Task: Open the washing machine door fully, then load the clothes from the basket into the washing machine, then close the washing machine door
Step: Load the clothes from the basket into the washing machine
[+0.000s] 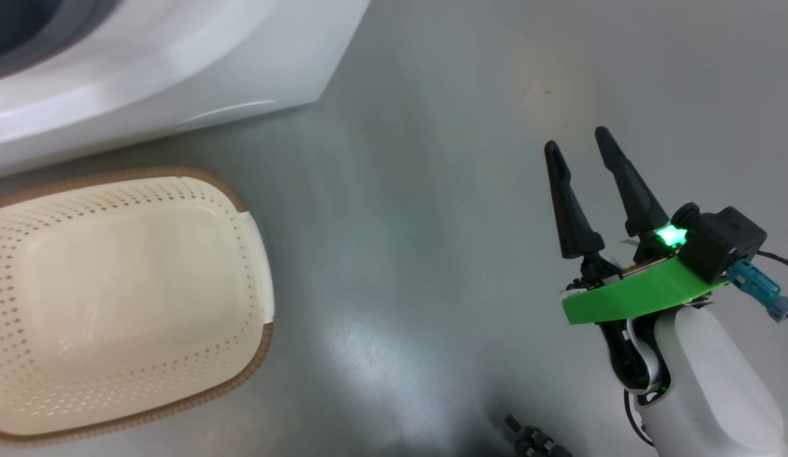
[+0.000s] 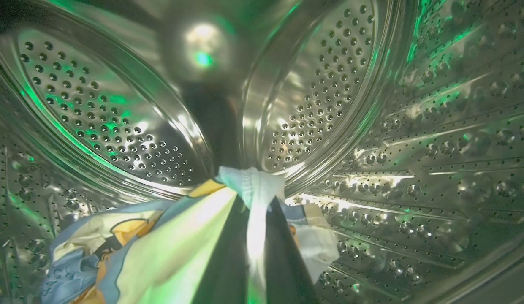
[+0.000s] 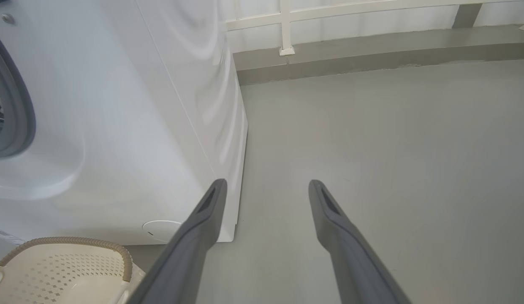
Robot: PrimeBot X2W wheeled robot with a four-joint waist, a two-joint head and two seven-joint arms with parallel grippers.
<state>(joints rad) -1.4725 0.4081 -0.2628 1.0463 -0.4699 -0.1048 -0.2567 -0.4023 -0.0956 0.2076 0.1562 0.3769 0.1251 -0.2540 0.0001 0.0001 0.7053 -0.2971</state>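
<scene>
the clothes (image 2: 169, 245) are inside the perforated steel drum (image 2: 371, 126), light blue stuff with orange-brown print plus some cream cloth, heaped on the drum's lower wall. the left gripper (image 2: 255, 198) is in there too, clamped tight on a strip of pale cloth that sticks up between its two dark fingers (image 2: 221, 261). outside, the basket (image 1: 241, 197) sits on the grey floor (image 1: 400, 222) just in front of the white washing machine (image 1: 146, 76), its cream bottom showing. the right gripper (image 1: 576, 140) hangs over the floor well to the right of the basket, fingers spread wide with nothing between them. the right wrist view has the grey gasket (image 3: 17, 105) and the round white flap (image 3: 160, 230) low on the machine's front, near the basket's rim
</scene>
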